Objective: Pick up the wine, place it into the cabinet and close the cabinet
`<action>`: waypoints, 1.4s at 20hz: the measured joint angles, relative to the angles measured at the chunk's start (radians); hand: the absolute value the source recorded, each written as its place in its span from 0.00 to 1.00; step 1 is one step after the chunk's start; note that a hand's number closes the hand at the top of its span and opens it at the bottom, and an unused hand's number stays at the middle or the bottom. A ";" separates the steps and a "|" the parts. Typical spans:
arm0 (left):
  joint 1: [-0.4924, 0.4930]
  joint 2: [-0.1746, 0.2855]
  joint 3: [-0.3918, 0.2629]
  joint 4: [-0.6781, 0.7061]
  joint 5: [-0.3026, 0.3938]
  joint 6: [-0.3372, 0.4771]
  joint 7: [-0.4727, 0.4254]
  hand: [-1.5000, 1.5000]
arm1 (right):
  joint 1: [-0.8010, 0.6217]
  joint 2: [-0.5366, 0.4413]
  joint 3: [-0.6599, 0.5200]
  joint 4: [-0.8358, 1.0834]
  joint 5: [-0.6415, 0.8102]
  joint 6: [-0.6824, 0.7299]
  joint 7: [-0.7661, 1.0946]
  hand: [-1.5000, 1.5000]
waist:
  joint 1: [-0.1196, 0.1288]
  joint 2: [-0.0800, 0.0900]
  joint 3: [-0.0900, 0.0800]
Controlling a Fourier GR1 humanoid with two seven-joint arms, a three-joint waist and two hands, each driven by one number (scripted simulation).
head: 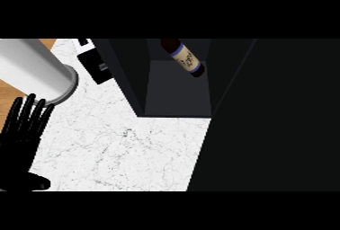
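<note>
Looking steeply down from the head view, I see a white marbled counter (pixel 126 152) across the lower left. My left hand (pixel 16 143) rests at the left edge, black, with its fingers (pixel 28 114) straight, close together and pointing up the frame, holding nothing. The thumb lies sideways near the bottom edge. The forearm behind the hand is cut off.

The wine bottle (pixel 186 58) is inside the dark cabinet (pixel 176 96), in the open compartment at the top middle. It appears slanted, with a cream label and a blue band. Its upper end is cut off by the top edge, so I cannot tell whether it is standing or lying.

A large dark panel (pixel 279 121) fills the right side. I cannot tell whether it is the cabinet's door or its wall. The right hand does not show in this view.

A pale cylinder (pixel 36 67) sits at the upper left, partly cut off. Beside it is a small black-and-white object (pixel 96 67) that touches the cabinet's edge and is too unclear to identify.
</note>
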 measured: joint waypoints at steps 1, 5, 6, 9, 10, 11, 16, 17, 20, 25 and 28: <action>0.000 0.007 0.006 -0.003 0.007 -0.006 0.005 0.00 | -0.010 0.008 -0.002 0.001 0.000 0.000 0.007 1.00 | 0.003 0.000 0.000; -0.017 0.021 0.023 0.010 0.028 -0.026 0.025 0.00 | -0.063 0.041 -0.021 0.008 -0.003 0.014 0.041 1.00 | 0.011 0.003 -0.001; -0.028 0.025 0.027 0.015 0.031 -0.029 0.030 0.00 | -0.078 0.052 -0.026 0.010 -0.004 0.015 0.049 1.00 | 0.013 0.005 -0.002; -0.037 0.037 0.039 0.026 0.038 -0.043 0.035 0.00 | -0.136 0.094 -0.049 0.018 -0.008 0.017 0.092 1.00 | 0.028 0.007 -0.003; -0.032 0.040 0.042 0.026 0.039 -0.050 0.034 0.00 | -0.155 0.110 -0.057 0.020 -0.009 0.012 0.111 1.00 | 0.032 0.007 -0.003; -0.034 0.042 0.043 0.025 0.042 -0.053 0.038 0.00 | -0.177 0.126 -0.064 0.023 -0.009 0.010 0.132 1.00 | 0.035 0.006 -0.003; -0.050 0.045 0.046 0.044 0.045 -0.070 0.045 0.00 | -0.330 0.241 -0.081 0.088 -0.038 -0.007 0.239 1.00 | 0.048 0.009 -0.004; -0.055 0.044 0.046 0.046 0.042 -0.071 0.044 0.00 | -0.374 0.269 -0.078 0.114 -0.041 -0.009 0.264 1.00 | 0.050 0.009 -0.004; -0.061 0.052 0.052 0.060 0.047 -0.085 0.052 0.00 | -0.512 0.395 -0.031 0.175 -0.055 -0.042 0.352 1.00 | 0.054 0.008 -0.004; -0.062 0.064 0.077 0.092 0.055 -0.109 0.054 0.00 | -0.795 0.609 -0.006 0.358 -0.049 -0.139 0.488 1.00 | 0.040 0.004 -0.002; -0.061 0.057 0.085 0.087 0.053 -0.100 0.056 0.00 | -0.966 0.663 -0.020 0.496 -0.077 -0.221 0.513 1.00 | 0.034 0.003 0.000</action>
